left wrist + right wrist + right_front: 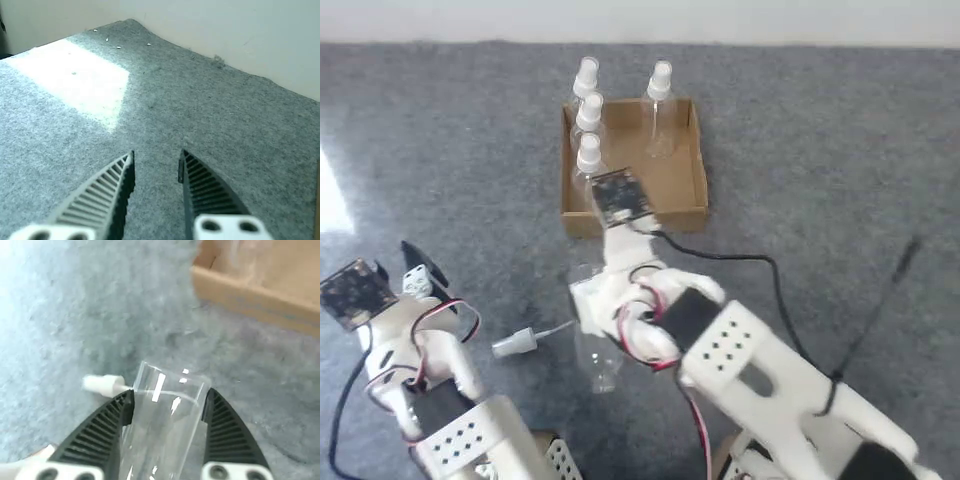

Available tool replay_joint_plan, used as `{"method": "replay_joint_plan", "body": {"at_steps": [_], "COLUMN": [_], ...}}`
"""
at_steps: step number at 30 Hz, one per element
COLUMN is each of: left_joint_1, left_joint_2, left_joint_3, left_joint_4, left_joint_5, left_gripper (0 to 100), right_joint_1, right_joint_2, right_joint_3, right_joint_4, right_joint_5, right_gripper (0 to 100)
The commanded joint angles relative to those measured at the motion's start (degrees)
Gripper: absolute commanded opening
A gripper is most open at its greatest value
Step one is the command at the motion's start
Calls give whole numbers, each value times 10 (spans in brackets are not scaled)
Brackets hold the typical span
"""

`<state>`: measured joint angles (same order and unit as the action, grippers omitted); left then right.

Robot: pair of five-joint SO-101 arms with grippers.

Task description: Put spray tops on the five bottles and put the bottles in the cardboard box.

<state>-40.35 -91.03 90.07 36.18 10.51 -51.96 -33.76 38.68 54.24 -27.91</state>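
The right claw (168, 394) pinched the clear plastic bottle (165, 415), the left claw (156, 157) gaped empty — slick walls could let it slip.

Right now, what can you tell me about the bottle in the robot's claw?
The bottle is see-through, like clear plastic. It is round with a flat end, and it looks empty. It has no spray top on. A loose white spray top lies on the grey carpet beside it. The right gripper squeezes the bottle from both sides, and its flat end points toward the cardboard box.
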Motion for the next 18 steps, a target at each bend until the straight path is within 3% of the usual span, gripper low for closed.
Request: {"method": "replay_joint_plan", "body": {"at_steps": [1, 18], "left_joint_1": [3, 3], "left_joint_2": [-9, -9], "left_joint_3": [-26, -26], "left_joint_4": [-16, -16], "left_joint_5": [5, 5], "left_gripper": [134, 134], "right_joint_1": [51, 309], "right_joint_2": [-69, -310], "right_joint_3": [18, 200], "right_joint_4": [0, 1], "right_joint_5": [-7, -69], "right_gripper": [104, 104]}}
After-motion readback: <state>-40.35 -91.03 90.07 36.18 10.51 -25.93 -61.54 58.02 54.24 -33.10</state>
